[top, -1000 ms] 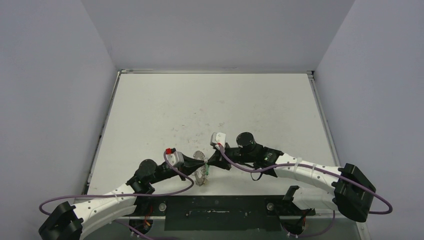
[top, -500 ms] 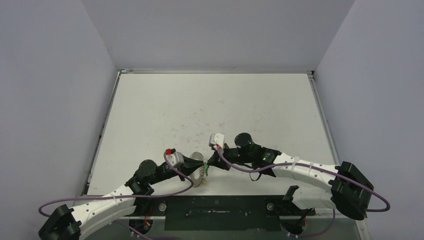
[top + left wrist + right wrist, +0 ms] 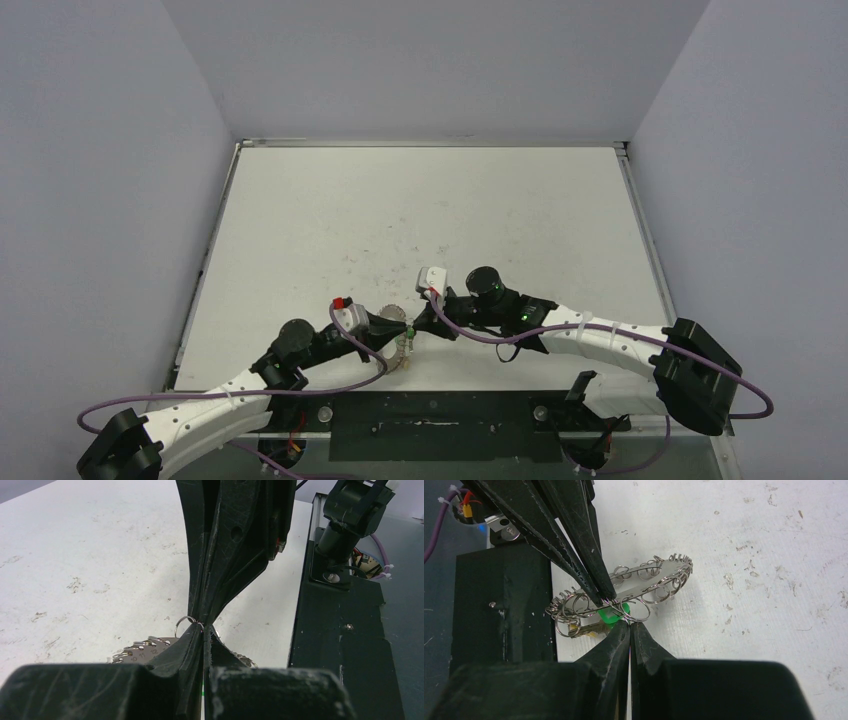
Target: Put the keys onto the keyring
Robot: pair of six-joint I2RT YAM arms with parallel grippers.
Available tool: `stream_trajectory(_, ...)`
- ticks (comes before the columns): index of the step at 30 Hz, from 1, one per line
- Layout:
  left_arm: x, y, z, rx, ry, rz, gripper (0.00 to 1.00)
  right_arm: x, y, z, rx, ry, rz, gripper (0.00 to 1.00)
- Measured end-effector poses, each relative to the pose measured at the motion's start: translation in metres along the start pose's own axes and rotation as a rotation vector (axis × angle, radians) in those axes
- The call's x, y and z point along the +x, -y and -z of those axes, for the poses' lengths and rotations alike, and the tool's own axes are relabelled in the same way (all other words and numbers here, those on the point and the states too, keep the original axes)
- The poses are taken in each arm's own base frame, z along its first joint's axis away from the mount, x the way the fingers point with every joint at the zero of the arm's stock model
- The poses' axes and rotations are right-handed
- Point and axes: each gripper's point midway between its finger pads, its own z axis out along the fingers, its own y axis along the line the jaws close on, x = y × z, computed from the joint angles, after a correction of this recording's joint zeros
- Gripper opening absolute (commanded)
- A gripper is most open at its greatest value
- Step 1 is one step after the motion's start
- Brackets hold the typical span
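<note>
Overhead, I see both arms folded in low at the near edge of the table (image 3: 420, 200); the left gripper (image 3: 402, 325) and right gripper (image 3: 419, 322) meet tip to tip just ahead of the black base plate (image 3: 440, 425). From that height the keyring (image 3: 400, 352) is only a small silvery patch under the tips, with a green speck beside it.

The right wrist camera resolves what the overhead cannot. The keyring is held off the surface and tilted nearly edge-on; the left gripper's fingers are clamped on its rim among the wire loops. The green key (image 3: 611, 614) sits just under the ring, right at the right gripper's tips; those jaws are pressed together, and I cannot tell whether they pinch the key. The yellow-orange key (image 3: 586, 629) shows lower left beneath the ring, among the loops; whether it is threaded on I cannot tell.

The left wrist camera adds the other side. My own jaws are closed with one wire loop standing up at the tips; the ring's flat face lies to their left; the right gripper's fingers descend from above to meet them. Of the keys, only a thin green sliver shows there.

The table is white, scuffed with dark specks and edged by a metal rail; plain pale grey walls (image 3: 100, 200) enclose three sides.
</note>
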Motion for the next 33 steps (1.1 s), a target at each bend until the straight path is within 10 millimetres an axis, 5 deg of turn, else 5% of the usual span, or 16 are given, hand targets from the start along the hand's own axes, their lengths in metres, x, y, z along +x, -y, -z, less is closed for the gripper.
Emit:
stream_trajectory(11, -0.001, 0.000, 0.000, -0.002, 0.003, -0.001, 0.00, 0.008, 0.007, 0.001, 0.045, -0.022, -0.017, 0.40)
stream_trajectory(23, -0.003, 0.000, 0.001, -0.002, 0.009, -0.004, 0.00, 0.008, 0.013, 0.021, 0.125, 0.021, 0.005, 0.67)
stream_trajectory(33, 0.017, -0.010, -0.012, -0.028, -0.098, 0.031, 0.00, 0.013, 0.043, 0.048, 0.258, 0.096, -0.092, 0.80)
